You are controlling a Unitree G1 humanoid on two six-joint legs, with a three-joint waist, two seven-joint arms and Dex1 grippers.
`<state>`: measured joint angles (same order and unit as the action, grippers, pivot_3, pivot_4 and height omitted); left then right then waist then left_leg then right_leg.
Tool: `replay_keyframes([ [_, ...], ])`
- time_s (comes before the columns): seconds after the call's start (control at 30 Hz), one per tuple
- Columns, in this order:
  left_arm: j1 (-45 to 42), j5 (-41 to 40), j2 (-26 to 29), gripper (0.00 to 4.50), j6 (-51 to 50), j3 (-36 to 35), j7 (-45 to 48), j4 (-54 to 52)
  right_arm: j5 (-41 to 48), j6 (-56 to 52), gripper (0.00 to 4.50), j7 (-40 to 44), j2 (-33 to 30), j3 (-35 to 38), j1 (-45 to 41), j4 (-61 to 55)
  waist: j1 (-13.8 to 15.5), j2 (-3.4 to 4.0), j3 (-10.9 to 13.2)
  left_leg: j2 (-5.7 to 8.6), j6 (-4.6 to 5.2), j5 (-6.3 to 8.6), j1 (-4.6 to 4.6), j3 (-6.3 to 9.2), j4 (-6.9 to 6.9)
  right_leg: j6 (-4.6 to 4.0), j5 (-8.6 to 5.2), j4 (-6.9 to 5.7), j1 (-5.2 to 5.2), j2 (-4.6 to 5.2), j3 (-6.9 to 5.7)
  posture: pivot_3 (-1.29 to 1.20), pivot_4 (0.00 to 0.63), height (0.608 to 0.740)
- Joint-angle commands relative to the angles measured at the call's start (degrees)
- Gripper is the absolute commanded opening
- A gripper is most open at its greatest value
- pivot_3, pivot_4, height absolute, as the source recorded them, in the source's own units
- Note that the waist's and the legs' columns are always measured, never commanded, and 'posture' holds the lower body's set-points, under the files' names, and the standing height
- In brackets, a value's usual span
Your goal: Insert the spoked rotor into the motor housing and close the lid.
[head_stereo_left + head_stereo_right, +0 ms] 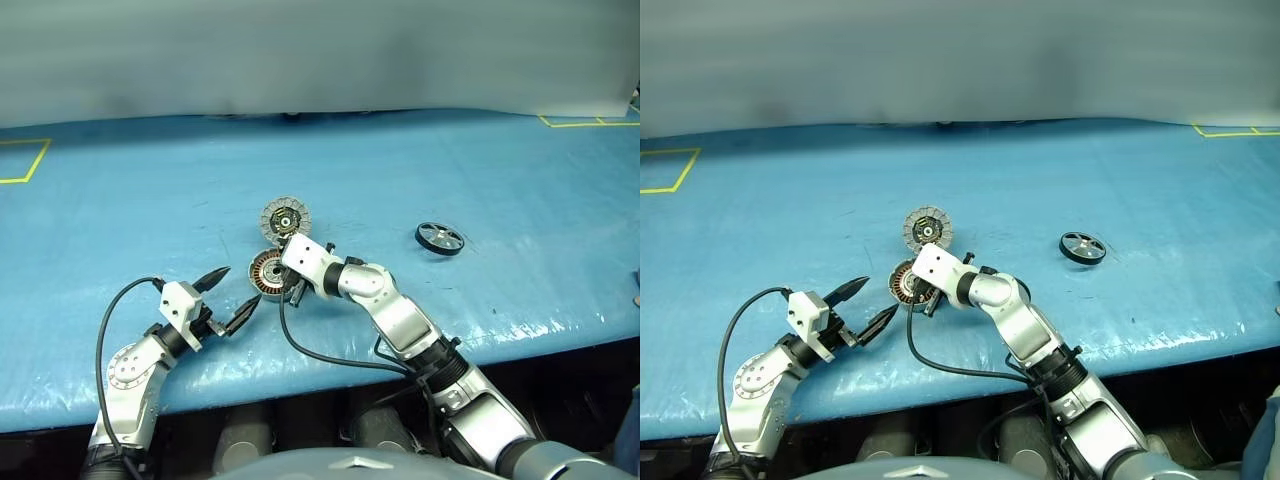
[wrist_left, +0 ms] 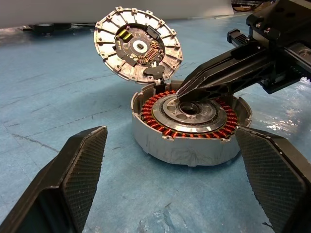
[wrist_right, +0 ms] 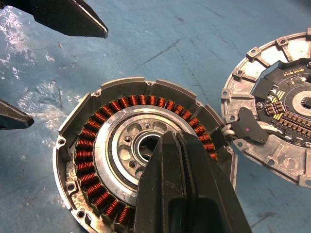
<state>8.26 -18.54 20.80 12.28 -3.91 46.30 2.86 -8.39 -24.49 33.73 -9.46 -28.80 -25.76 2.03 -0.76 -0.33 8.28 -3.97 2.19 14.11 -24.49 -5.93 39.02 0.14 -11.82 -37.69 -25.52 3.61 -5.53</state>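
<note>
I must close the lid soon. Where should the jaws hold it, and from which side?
Probably the free rim of the lid, opposite the hinge joining it to the motor housing. Come from the far side: it stands tilted open, ribbed face toward the housing, edge thin enough to pinch.

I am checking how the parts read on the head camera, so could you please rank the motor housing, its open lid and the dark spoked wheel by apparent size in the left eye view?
1. The lid and motor housing look alike; the right gripper hides part of the housing, so I will not rank them.
2. Dark spoked wheel, slightly smaller.
</note>
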Motion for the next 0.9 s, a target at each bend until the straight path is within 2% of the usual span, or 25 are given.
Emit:
replay_keyframes([
  [0.03, 0.0, 0.0, 0.2, 4.5, 1.4, -0.3, 0.0, -0.6, -1.4, -1.0, 0.04, 0.4, -0.9, -1.0, 0.4, 1.8, 0.0, 0.0, 0.0, 0.0, 0.0, 0.0, 0.01, 0.0, 0.0, 0.0, 0.0, 0.0, -0.01, 0.0, 0.0, 0.0, 0.15, 0.74],
  [0.4, 0.1, -0.1, 0.0, 4.5, 1.4, -0.3, -0.1, -0.5, -3.5, -1.8, 0.04, 0.3, -1.9, -3.2, 1.8, 5.8, 0.1, -0.03, -0.1, 0.0, -0.01, 0.01, 0.17, 0.01, 0.0, -0.01, -0.01, 0.0, 0.11, 0.04, -0.01, 0.0, 0.15, 0.74],
  [0.57, 0.3, -0.2, 0.1, 4.5, 1.5, -0.4, 0.0, -0.5, 0.0, -0.2, 0.04, 0.7, -0.5, -0.2, 2.6, 1.2, 0.1, -0.04, -0.1, 0.01, -0.02, 0.01, 0.18, 0.0, 0.0, -0.01, -0.01, 0.0, 0.1, 0.08, 0.0, 0.0, 0.15, 0.74],
  [0.73, 0.3, -1.0, 0.3, 4.5, 1.3, -0.8, 0.3, -0.8, 8.0, 0.3, 0.04, 2.1, 2.6, 5.5, 4.2, -7.2, 0.1, -0.04, -0.1, 0.01, -0.01, 0.01, -0.15, 0.01, -0.03, -0.01, -0.01, 0.01, 0.03, 0.04, 0.0, 0.0, 0.15, 0.74],
  [0.9, 0.7, -2.0, 0.3, 4.5, 1.2, -1.0, 0.8, -1.4, 9.9, -2.9, 0.04, 0.2, -0.3, 10.5, 6.9, -14.1, 0.1, -0.02, 0.0, 0.01, -0.02, 0.01, -0.21, 0.01, -0.06, 0.0, -0.01, 0.02, 0.01, 0.01, -0.01, 0.0, 0.15, 0.74],
])
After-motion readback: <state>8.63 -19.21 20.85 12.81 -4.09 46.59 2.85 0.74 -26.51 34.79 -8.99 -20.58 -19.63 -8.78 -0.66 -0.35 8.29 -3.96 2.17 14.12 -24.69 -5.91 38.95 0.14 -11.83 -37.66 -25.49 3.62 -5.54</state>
